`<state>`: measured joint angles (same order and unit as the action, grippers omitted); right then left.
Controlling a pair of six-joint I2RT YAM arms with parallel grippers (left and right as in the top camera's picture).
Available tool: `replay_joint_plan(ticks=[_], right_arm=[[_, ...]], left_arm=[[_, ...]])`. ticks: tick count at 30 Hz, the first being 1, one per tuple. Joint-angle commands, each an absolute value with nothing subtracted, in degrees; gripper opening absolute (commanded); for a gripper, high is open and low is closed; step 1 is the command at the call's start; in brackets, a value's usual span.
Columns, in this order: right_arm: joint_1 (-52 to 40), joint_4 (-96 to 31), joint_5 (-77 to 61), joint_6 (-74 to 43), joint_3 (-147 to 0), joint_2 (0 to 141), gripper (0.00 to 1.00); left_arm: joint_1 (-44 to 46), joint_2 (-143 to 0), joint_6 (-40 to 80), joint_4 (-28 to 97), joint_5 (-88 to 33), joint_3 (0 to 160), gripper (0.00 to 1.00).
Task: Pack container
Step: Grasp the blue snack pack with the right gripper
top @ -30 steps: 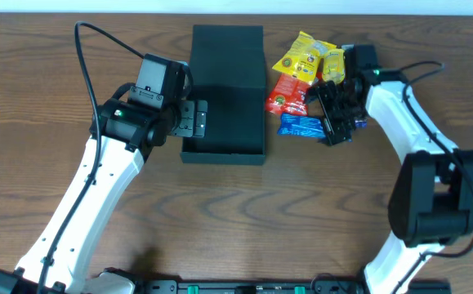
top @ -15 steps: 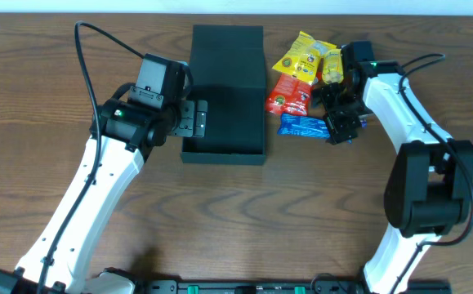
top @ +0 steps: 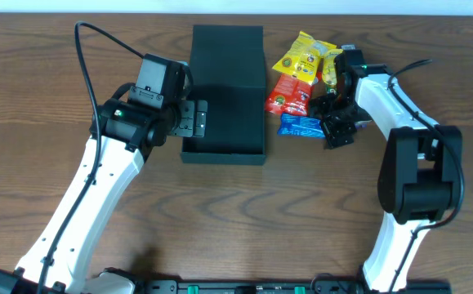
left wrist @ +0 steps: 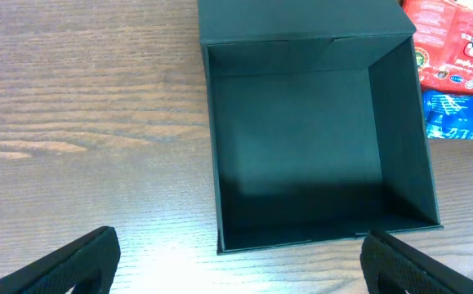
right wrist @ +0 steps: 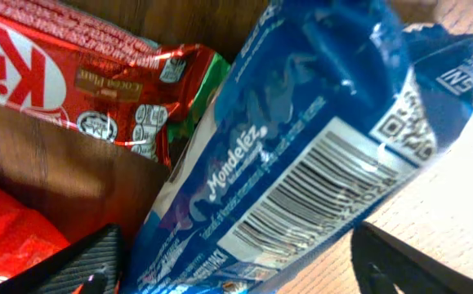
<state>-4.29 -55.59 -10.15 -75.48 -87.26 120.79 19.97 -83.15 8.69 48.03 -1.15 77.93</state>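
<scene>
The black container (top: 224,122) sits open and empty at the table's middle, its flap lid (top: 228,45) lying back beyond it; it fills the left wrist view (left wrist: 310,139). My left gripper (left wrist: 236,265) is open and empty beside the container's left wall. Snack packets lie right of the container: a blue packet (top: 300,126), a red one (top: 287,95) and yellow ones (top: 304,57). My right gripper (top: 334,131) is open, low over the right end of the blue packet (right wrist: 301,155), fingers on either side of it. A red KitKat packet (right wrist: 73,82) lies beside it.
The wooden table (top: 244,212) stretches wide in front of the container. Black cables run along both arms to the front of the table. The red and blue packets also show at the right edge of the left wrist view (left wrist: 452,49).
My right gripper has swung in toward the blue packet and dropped lower over its right end. The left arm and the container have not moved.
</scene>
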Motion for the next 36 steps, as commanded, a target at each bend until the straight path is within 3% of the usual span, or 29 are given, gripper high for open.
replay_joint_plan(ticks=[1, 28, 36], right_arm=[[-3.7, -55.3, -7.7, -76.2, -87.9, 121.7, 0.85], [-3.7, -55.2, -6.3, -75.5, -87.9, 122.3, 0.41], [-3.7, -60.5, -8.8, -74.0, -89.7, 122.3, 0.28]], left_arm=[[19.8, -83.1, 7.7, 48.2, -1.1, 78.5, 0.95], [19.8, -83.1, 7.7, 48.2, -1.1, 78.5, 0.95], [19.8, -83.1, 7.7, 48.2, -1.0, 78.5, 0.95]])
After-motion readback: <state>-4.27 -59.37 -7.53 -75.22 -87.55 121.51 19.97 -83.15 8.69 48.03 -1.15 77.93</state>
